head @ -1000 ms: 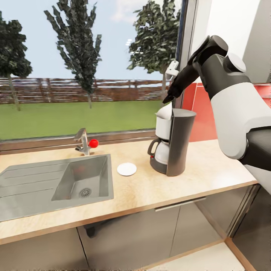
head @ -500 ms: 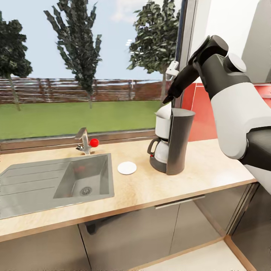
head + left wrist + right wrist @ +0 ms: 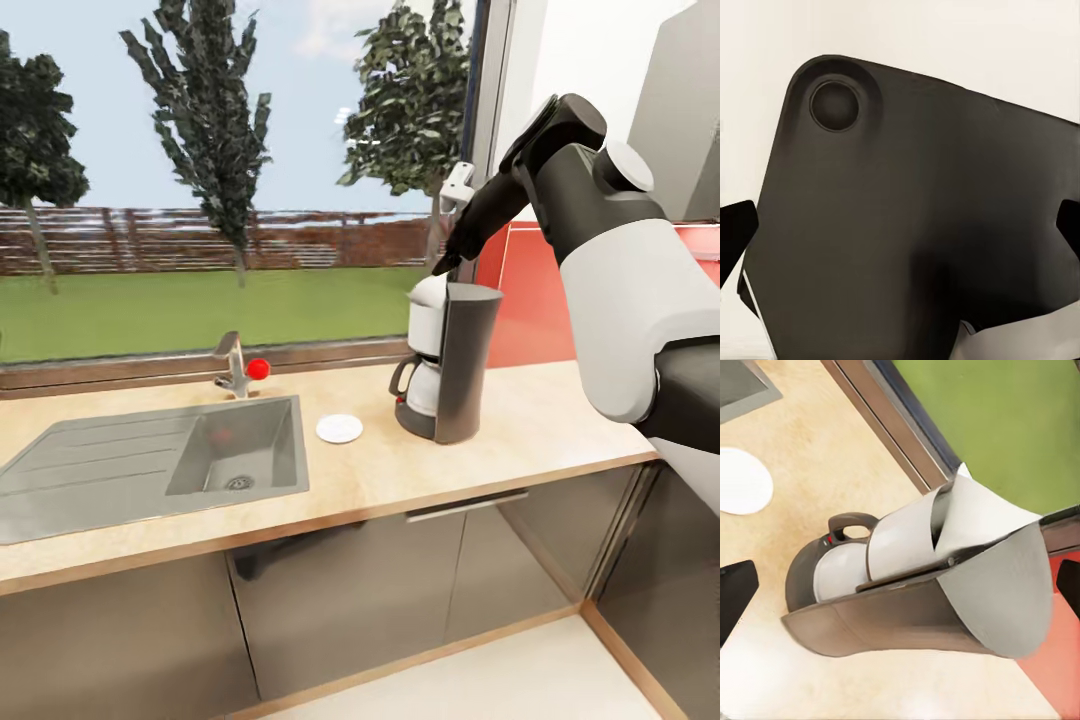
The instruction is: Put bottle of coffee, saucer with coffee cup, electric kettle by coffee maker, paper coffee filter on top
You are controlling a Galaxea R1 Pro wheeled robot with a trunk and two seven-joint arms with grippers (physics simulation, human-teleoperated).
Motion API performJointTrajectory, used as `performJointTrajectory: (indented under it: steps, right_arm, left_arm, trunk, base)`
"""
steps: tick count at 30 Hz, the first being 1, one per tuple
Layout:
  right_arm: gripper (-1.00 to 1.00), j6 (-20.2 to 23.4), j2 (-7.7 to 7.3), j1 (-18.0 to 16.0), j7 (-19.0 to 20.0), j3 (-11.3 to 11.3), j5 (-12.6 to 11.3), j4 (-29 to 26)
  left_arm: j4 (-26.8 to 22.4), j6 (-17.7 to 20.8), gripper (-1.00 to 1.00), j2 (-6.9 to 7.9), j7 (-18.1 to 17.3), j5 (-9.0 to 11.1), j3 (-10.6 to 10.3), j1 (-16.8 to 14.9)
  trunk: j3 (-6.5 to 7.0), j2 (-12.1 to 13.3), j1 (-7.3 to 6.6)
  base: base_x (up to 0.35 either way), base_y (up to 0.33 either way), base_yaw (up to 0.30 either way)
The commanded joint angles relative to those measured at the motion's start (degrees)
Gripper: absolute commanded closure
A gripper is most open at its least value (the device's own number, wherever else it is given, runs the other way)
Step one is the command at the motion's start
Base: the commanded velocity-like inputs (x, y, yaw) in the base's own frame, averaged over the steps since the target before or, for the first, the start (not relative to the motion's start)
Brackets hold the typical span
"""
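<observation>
— Steel sink (image 3: 150,465) at left, then white saucer (image 3: 339,429) on the kitchen countertop (image 3: 540,425), coffee maker (image 3: 448,360) just right of it. Shifted since before?

— Only the camera, drawn back; nothing displaced. Right gripper (image 3: 446,262) poised above the coffee maker as before, fingertips (image 3: 735,592) spread wide apart. Left gripper: cannot tell.

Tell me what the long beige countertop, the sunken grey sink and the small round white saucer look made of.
Long beige countertop: wood or wood-look laminate, matte, grain streaks. Sunken grey sink: likely brushed steel, dull sheen, pressed drainer ribs. Small round white saucer: probably glazed ceramic, smooth and plain.
</observation>
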Motion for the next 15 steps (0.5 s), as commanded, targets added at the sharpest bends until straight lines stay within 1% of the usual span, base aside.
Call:
performJointTrajectory:
  steps: [1, 4, 9, 15]
  right_arm:
    - [-1.00, 0.57, 0.00, -0.02, 0.30, 0.07, 0.21, -0.05]
    - [-1.00, 0.57, 0.00, 0.00, 0.30, 0.07, 0.21, -0.05]
    - [-1.00, 0.57, -0.01, 0.14, 0.30, 0.03, 0.21, -0.05]
    - [-1.00, 0.57, -0.01, 0.43, 0.30, 0.06, 0.21, -0.05]
  left_arm:
    - [-0.10, -0.03, -1.00, -0.04, -0.01, 0.06, 0.18, 0.03]
    - [-0.10, -0.04, -1.00, -0.03, -0.01, 0.06, 0.18, 0.03]
    - [-0.10, -0.04, -1.00, -0.05, -0.01, 0.06, 0.18, 0.03]
    - [-0.10, -0.06, -1.00, -0.05, -0.01, 0.06, 0.18, 0.03]
  trunk:
    - [-0.06, -0.04, -0.03]
    - [-0.06, -0.04, -0.03]
    - [-0.06, -0.04, -0.03]
    - [-0.06, -0.04, -0.03]
  base:
    - [-0.296, 0.000, 0.000]
    - [-0.216, 0.000, 0.000]
    - [-0.128, 0.000, 0.000]
    - [-0.264, 0.000, 0.000]
